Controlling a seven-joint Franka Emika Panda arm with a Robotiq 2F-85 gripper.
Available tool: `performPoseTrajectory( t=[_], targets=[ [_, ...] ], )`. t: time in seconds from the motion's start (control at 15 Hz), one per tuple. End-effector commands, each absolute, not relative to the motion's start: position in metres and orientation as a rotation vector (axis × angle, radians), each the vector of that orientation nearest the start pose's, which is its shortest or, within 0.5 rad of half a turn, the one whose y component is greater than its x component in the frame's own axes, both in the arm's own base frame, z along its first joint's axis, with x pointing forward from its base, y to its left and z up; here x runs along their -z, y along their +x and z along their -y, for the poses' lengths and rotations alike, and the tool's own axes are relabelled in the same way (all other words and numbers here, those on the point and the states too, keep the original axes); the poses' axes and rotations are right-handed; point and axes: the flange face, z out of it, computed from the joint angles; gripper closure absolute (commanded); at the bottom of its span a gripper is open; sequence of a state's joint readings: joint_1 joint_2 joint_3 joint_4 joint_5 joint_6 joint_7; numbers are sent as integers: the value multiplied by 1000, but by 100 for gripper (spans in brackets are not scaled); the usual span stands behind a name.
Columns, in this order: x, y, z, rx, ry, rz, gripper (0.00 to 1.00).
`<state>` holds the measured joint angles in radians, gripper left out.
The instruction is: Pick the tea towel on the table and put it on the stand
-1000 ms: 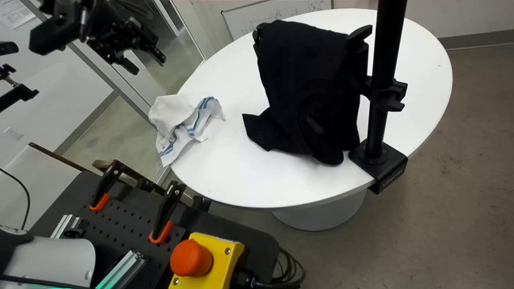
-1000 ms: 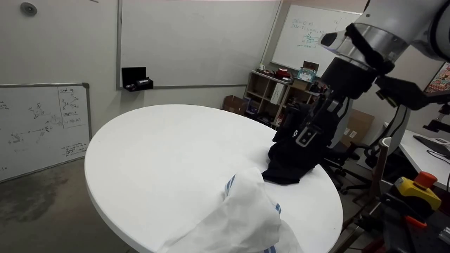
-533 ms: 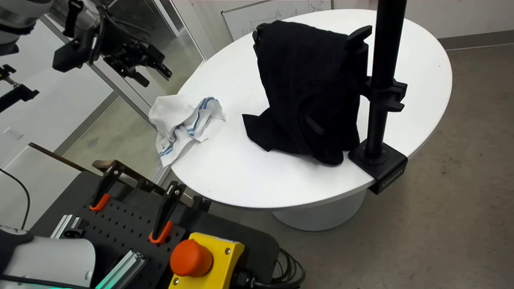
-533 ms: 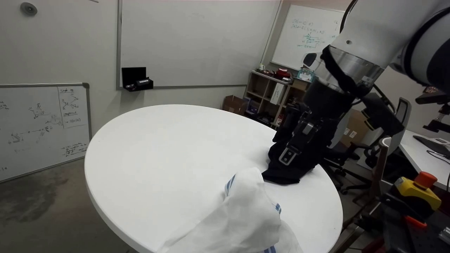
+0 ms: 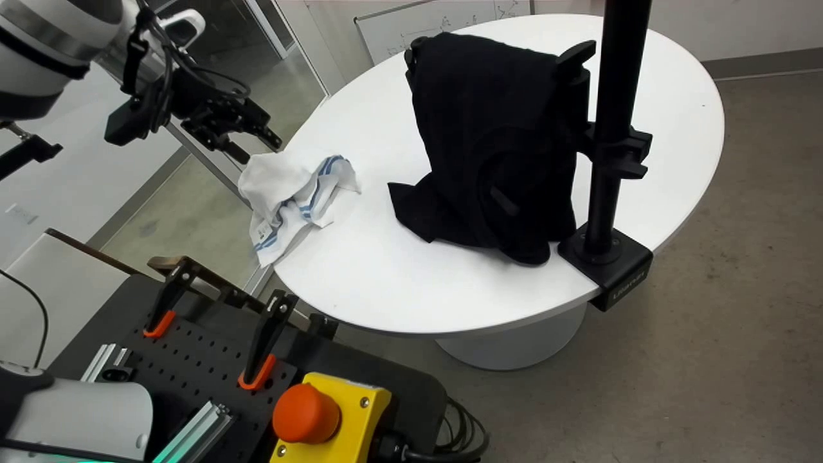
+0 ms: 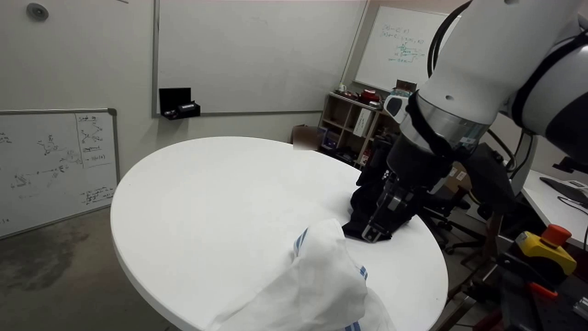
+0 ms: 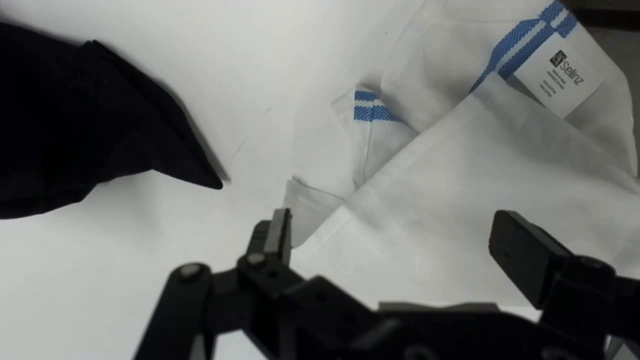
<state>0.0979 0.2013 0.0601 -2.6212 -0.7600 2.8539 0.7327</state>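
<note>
Desk (image 5: 386,289), round, white. Stand (image 5: 615,116), black, upright, fixed at the desk's edge. Cloth (image 5: 495,141), black, draped beside the stand. Tea towel (image 5: 276,177), white, blue-striped, crumpled on the desk at its rim. Fingers (image 7: 527,255), black, spread wide, towel showing between them in the wrist view. Label (image 7: 559,75), "Selinz", on the towel.

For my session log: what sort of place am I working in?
Most likely a robotics lab: a scribbled-on whiteboard, a yellow emergency-stop box and a perforated black plate point that way.
</note>
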Motion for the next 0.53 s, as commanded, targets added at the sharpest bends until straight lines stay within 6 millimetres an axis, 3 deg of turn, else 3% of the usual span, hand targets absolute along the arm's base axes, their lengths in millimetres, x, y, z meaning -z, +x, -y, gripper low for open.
performPoseTrajectory(
  t=[0.0,0.2,0.47],
  targets=[
    [-175,408,-104,187,-3304,256,0],
    [-175,409,-103,179,-3310,256,0],
    [-182,404,-92,319,-3241,198,0]
  ],
)
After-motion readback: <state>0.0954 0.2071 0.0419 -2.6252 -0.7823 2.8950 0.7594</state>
